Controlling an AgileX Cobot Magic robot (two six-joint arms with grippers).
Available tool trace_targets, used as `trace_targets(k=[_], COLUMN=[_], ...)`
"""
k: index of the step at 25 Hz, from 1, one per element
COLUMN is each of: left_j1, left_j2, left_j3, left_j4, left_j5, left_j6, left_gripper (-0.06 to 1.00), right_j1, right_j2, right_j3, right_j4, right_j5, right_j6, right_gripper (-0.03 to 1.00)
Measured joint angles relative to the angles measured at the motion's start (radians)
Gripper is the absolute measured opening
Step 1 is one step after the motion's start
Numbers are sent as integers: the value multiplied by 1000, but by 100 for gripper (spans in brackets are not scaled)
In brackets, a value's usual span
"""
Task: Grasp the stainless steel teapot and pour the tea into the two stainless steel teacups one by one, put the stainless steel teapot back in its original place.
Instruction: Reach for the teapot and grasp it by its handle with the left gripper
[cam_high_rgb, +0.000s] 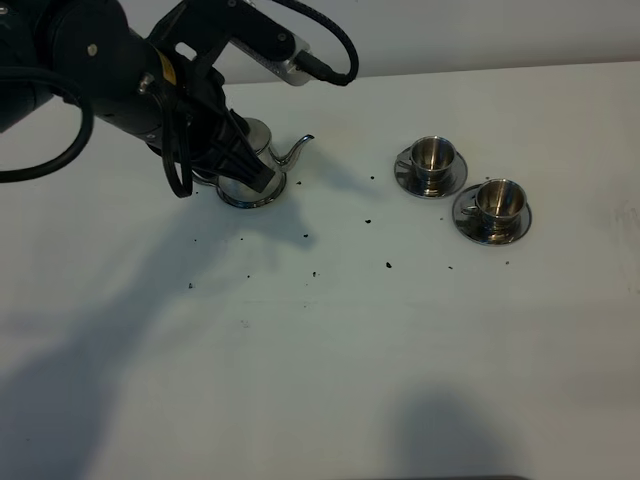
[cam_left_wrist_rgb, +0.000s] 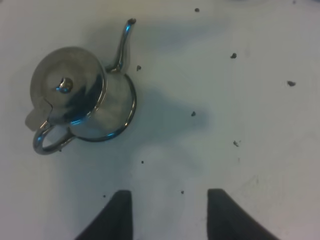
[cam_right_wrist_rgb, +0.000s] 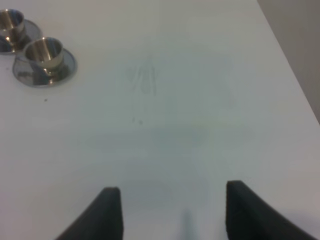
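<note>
- Though partly hidden behind the left arm (cam_high_rgb: 120, 80) in the high view, stainless steel teapot (cam_left_wrist_rgb: 75, 92): upright, far left of white desk (cam_high_rgb: 300, 380); lid on, knob up, thin curved spout pointing right toward the cups, loop handle on the opposite side.
- Left gripper (cam_left_wrist_rgb: 170, 212): open, fingers spread with only bare desk between them; poised above and close to the teapot, gripping nothing, no contact with pot or handle visible.
- Far teacup (cam_high_rgb: 432, 152) and near teacup (cam_high_rgb: 499, 198): small shiny steel cups, each upright on its own round saucer, right of centre; the two saucers just beside each other; both well apart from the teapot. Contents not discernible.
- Right gripper (cam_right_wrist_rgb: 172, 212): open and empty, over bare desk toward the right side, the two teacups ahead of it and well apart; out of the high view.
- Dark specks (cam_high_rgb: 388, 265): scattered over the desk between teapot and cups.
</note>
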Motion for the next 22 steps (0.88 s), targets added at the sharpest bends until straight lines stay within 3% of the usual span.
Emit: trace_targets(k=[4,9,16,22], left_j1=[0,0,1,73], left_j2=[69,206,337,341], left_j3=[-11,-122,-335,-370], left_j4=[39,77,94,93], left_j5=[21,135,387,400], left_j6=[-13,-3,183,281], left_gripper=[45,47,47,45], right_j1=[0,0,0,0], right_j2=[0,0,0,0], right_j3=[0,0,0,0], right_j4=[0,0,0,0], right_j5=[0,0,0,0], right_j6=[0,0,0,0], right_gripper=[45,45,45,45])
